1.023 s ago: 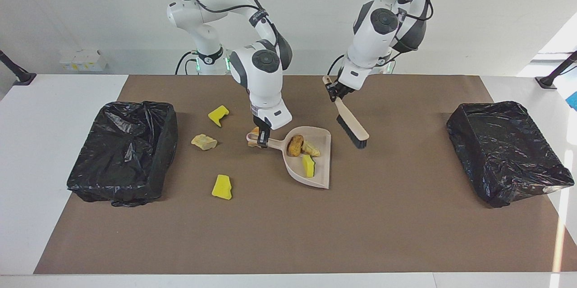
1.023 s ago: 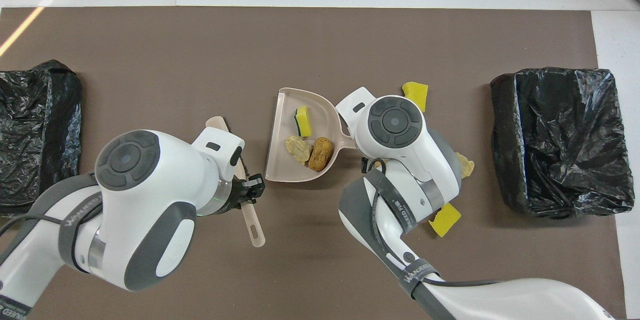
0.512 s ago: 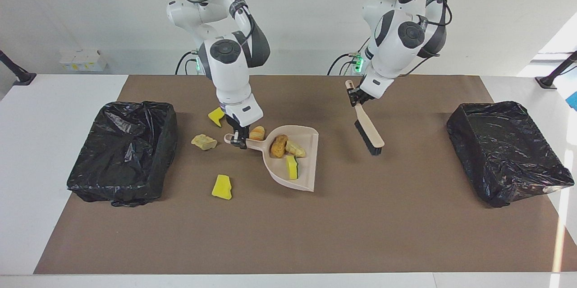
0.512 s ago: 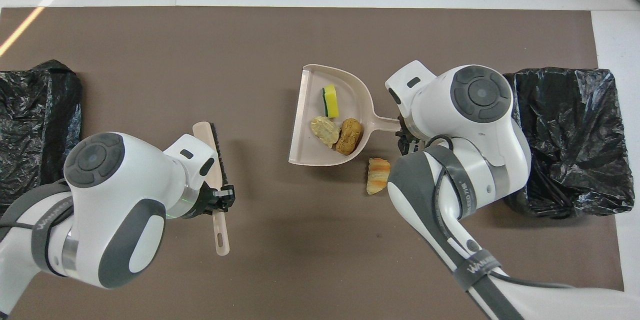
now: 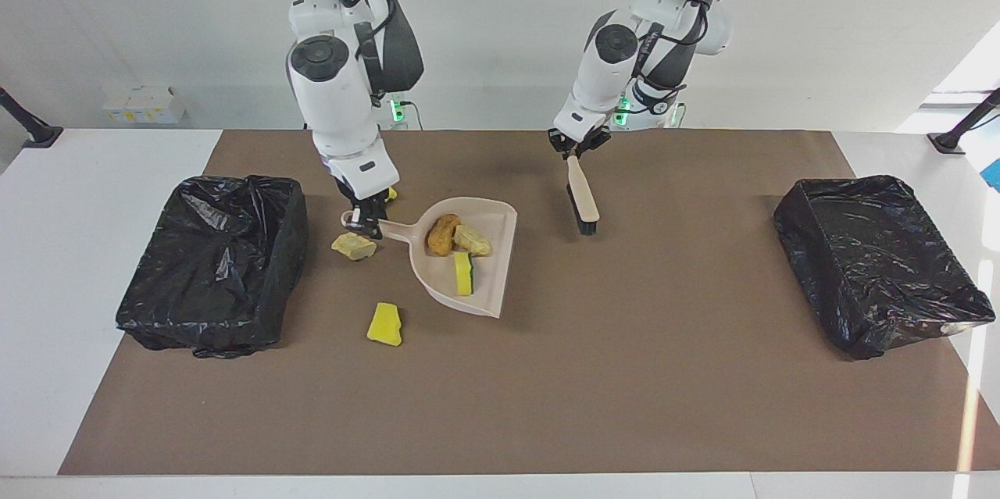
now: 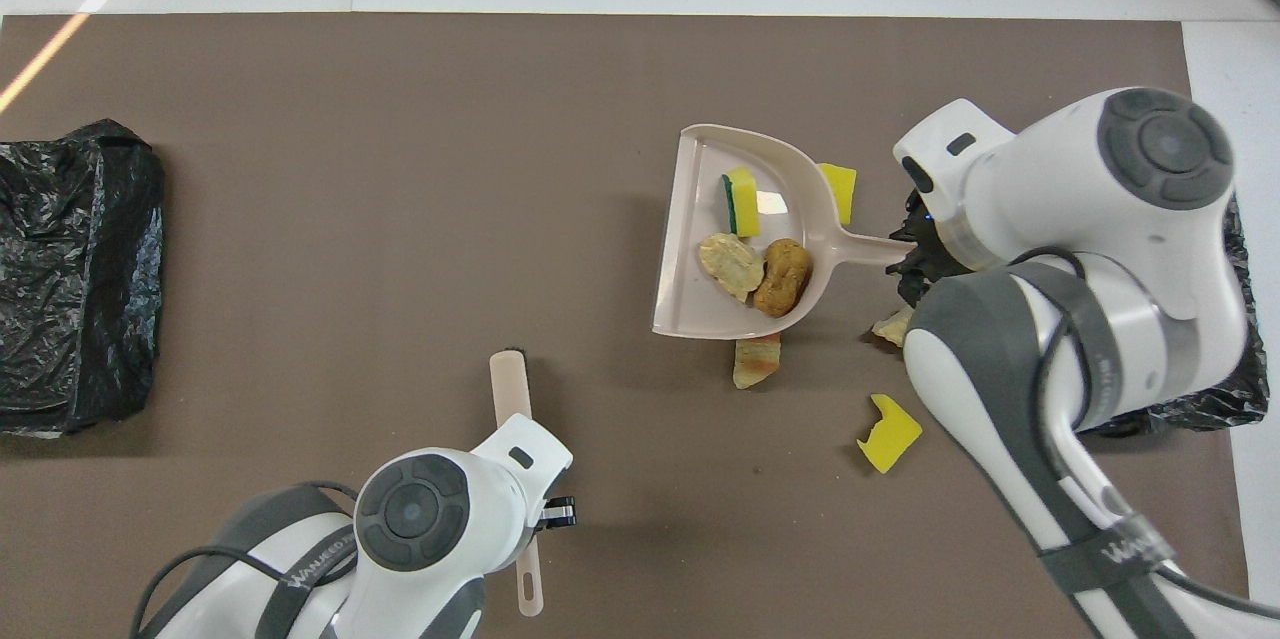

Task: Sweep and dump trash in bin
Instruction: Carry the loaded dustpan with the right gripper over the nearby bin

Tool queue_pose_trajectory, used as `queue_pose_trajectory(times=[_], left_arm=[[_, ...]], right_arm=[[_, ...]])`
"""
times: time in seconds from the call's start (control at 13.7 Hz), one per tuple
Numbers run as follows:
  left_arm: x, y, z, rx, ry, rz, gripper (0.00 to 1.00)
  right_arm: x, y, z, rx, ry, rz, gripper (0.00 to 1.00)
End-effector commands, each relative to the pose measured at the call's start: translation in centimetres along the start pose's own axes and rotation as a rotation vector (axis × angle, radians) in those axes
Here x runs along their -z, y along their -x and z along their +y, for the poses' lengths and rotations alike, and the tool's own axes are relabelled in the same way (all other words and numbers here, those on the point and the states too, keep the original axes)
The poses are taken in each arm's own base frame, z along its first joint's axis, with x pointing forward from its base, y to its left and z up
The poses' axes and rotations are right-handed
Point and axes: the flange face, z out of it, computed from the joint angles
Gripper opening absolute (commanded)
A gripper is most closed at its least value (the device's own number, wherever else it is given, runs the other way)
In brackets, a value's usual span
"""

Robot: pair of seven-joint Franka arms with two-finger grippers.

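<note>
I count three trash pcs in the dustpan: a brown roll, a pale lump touching it, and a yellow-green sponge chunk closer to the pan's open lip, apart from the other two. The pan looks lifted and tilted, handle end up. From overhead I see it casting shadow over a striped tan-orange roll on the mat, just nearer the robots than the pan's rounded back.

Four pcs I see loose on the brown mat: that striped roll; a beige lump beside the pan handle, toward the right arm's end of the table; a yellow sponge farther from the robots than the lump; and a notched yellow sponge nearer the robots, mostly hidden by the arm in the facing view.

Right gripper is clamped on the dustpan handle tip, over the beige lump's edge. The black-lined bin sits close by at the right arm's end.

Left gripper is clamped on the brush handle, bristle end hanging down over the mat, mid-table. Can't tell if bristles touch. A second black-lined bin is at the left arm's end, well apart from everything.
</note>
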Motion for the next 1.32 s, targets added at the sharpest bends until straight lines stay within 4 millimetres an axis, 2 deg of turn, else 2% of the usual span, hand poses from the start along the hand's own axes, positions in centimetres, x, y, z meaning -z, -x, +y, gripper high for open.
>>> queue_pose_trajectory(times=[0.0,0.15,0.37,0.44,0.51,0.58,0.66,0.8,0.88,0.95,1.17,1.24], left_arm=[[-1.7,1.6,0.0,-0.003,-0.022,0.006,0.0],[-2.9,1.8,-0.3,-0.012,-0.019,0.014,0.0],[-2.9,0.5,-0.9,0.014,-0.014,0.011,0.02],[-2.9,0.0,-1.2,0.026,-0.014,0.008,0.16],[-2.8,-0.5,-1.5,0.032,-0.012,0.007,0.52],[-2.5,-1.8,-1.8,0.035,-0.009,0.003,0.92],[-1.9,-3.2,-2.1,0.056,0.002,0.007,1.0],[0.7,-5.9,-3.4,0.109,0.045,0.041,1.0],[2.2,-7.3,-4.3,0.105,0.059,0.05,1.0],[3.9,-8.4,-5.0,0.075,0.069,0.054,1.0],[8.5,-12.3,-8.1,0.024,0.088,0.072,1.0],[9.9,-14.2,-10.3,0.008,0.092,0.101,1.0]], right_arm=[[1.0,7.0,0.9,0.035,-0.021,0.025,0.0],[0.8,11.9,1.3,0.047,-0.05,0.019,0.0],[1.1,21.9,1.9,0.046,-0.024,0.006,0.0],[1.2,24.5,1.8,0.048,-0.024,-0.009,0.0],[1.5,26.9,1.6,0.066,-0.018,-0.017,0.0],[1.7,28.9,1.5,0.088,-0.002,-0.021,0.0],[1.8,31.6,1.0,0.112,-0.001,-0.034,0.0],[2.8,38.1,-0.7,0.124,0.015,-0.094,0.0],[3.1,40.0,-1.0,0.126,0.028,-0.134,0.0],[3.4,40.4,-0.8,0.14,0.039,-0.19,0.0],[3.4,39.8,0.2,0.101,0.058,-0.292,0.0],[3.3,38.6,0.6,0.073,0.058,-0.324,0.0]])
